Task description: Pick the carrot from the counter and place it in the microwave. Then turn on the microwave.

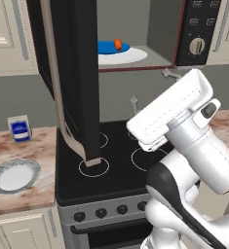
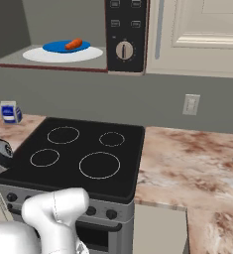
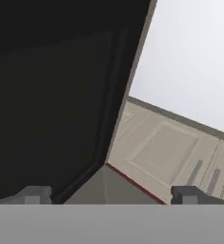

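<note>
The carrot (image 1: 118, 44) (image 2: 74, 44) lies on a blue plate (image 1: 106, 47) (image 2: 58, 47) inside the microwave (image 1: 160, 29) (image 2: 125, 34). The microwave's black door (image 1: 74, 73) hangs wide open to the left. On the right-hand control panel sits a round silver knob (image 1: 197, 46) (image 2: 124, 50). My gripper (image 1: 152, 88) (image 3: 112, 195) is open and empty. It points up from just below the microwave's opening, right of the door, over the stovetop. In the hand view the door's dark edge (image 3: 51, 95) fills the left.
A black stovetop (image 1: 116, 160) (image 2: 83, 149) lies under the microwave. On the marbled counter (image 1: 18, 151) (image 2: 187, 158) stand a blue-and-white carton (image 1: 19, 129) (image 2: 9, 111) and a grey plate (image 1: 13, 176). Cream cabinets (image 2: 207, 34) flank the microwave.
</note>
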You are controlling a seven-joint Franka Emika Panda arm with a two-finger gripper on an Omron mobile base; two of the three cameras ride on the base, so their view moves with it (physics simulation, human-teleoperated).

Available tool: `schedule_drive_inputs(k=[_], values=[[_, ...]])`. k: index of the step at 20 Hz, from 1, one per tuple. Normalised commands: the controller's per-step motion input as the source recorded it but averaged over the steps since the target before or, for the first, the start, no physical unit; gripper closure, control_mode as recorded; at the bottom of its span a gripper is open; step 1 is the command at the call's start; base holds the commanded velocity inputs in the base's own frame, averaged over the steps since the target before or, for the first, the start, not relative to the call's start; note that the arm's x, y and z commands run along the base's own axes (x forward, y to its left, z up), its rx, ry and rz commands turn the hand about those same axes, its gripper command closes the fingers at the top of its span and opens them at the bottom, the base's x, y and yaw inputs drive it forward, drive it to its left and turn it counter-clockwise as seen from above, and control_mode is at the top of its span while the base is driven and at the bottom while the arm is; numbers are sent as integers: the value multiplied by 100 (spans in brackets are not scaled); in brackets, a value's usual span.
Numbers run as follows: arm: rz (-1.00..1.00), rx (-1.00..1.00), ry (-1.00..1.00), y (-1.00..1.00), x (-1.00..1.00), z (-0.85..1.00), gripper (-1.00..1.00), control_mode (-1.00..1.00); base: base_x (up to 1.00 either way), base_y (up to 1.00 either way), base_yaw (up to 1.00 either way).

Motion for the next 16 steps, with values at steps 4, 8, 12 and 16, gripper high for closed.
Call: schedule_drive_inputs(k=[4,8,12,16], values=[[-6,-14,-16,25,-86,0,-100,-100,0,0,0],[-9,-11,-17,4,-89,0,-100,-100,0,0,0],[-12,-7,-17,0,-97,0,-100,-100,0,0,0],[-14,-7,-14,0,-86,-4,-100,-100,0,0,0]])
